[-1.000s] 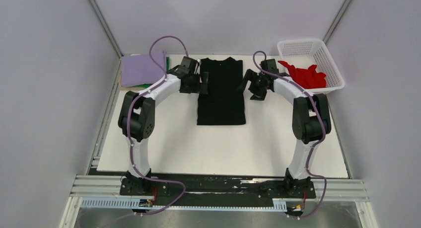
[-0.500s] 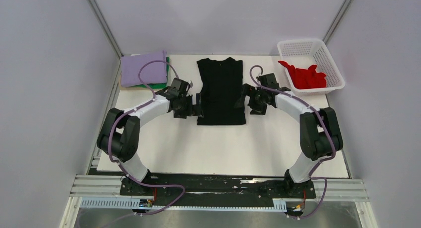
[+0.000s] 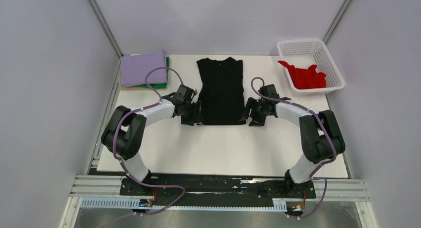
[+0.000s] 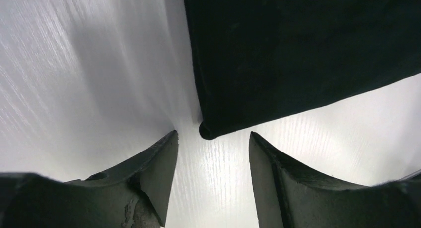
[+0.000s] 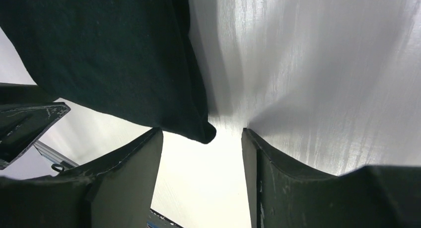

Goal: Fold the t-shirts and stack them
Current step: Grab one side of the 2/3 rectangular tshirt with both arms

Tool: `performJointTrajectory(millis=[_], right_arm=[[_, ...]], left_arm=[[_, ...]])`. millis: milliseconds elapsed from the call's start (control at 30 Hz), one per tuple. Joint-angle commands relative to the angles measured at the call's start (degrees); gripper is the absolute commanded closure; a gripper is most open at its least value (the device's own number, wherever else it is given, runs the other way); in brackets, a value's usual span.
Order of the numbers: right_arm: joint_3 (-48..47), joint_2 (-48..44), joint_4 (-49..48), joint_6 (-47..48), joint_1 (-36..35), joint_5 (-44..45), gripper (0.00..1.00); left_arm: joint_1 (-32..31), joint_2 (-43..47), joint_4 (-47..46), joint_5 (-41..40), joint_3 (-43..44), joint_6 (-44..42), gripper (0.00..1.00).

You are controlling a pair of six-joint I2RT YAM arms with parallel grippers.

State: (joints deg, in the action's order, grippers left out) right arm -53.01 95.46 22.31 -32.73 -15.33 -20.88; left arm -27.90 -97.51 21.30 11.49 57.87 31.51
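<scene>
Black t-shirt (image 3: 221, 89) hem fold: left end effector (image 4: 213, 134), right end effector (image 5: 201, 130) released, poised at near corners. Next: pinch both, carry toward collar.

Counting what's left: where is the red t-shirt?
In the top view, the red t-shirt lies crumpled in the white basket at the far right of the table.

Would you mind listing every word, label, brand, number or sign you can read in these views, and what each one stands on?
No text can be read in any view.
The black t-shirt, the lilac t-shirt, the red t-shirt, the white basket and the table show no legible print.
Any mark at the black t-shirt's collar is too small to read.
</scene>
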Motion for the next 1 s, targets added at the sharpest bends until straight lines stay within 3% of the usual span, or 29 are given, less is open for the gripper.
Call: performJointTrajectory(millis=[0, 200, 300, 400, 467, 500, 567, 767, 967], right_arm=[[1.03, -1.29, -4.04, -1.23, -0.31, 0.63, 0.43], [1.88, 0.51, -6.12, -1.54, -0.38, 0.00, 0.57], [2.13, 1.17, -6.44, -1.54, -0.37, -0.13, 0.70], [4.10, 1.62, -9.39, -2.02, -0.43, 0.84, 0.87], [5.02, 2.48, -11.18, -2.64, -0.48, 0.91, 0.97], [5.48, 2.75, -11.89, -3.06, -0.46, 0.40, 1.00], [6.94, 2.33, -13.15, -3.99, -0.45, -0.25, 1.00], [15.37, -4.54, -12.93, -4.48, -0.69, -3.50, 1.00], [23.86, -17.99, -3.64, -8.19, -5.35, -7.22, 1.00]], left_arm=[[-0.51, -1.17, -1.01, -1.24, -1.11, -0.06, 0.39], [-0.80, -3.40, -2.47, -1.00, -1.49, 0.05, 0.51], [-1.13, -5.20, -2.71, -0.19, -0.99, 0.00, 0.63], [-1.73, -6.44, -3.46, 0.49, -0.49, -0.37, 0.67], [-1.93, -7.39, -3.80, 0.67, 0.35, -0.64, 0.77], [-1.97, -7.97, -3.72, 0.78, 0.68, -0.90, 0.90], [-1.94, -8.22, -3.00, 0.31, 1.22, -1.31, 1.00], [-2.76, -2.45, -1.08, -1.78, -7.53, -0.84, 1.00], [-7.45, 11.09, 7.65, -2.81, -17.00, 2.98, 1.00]])
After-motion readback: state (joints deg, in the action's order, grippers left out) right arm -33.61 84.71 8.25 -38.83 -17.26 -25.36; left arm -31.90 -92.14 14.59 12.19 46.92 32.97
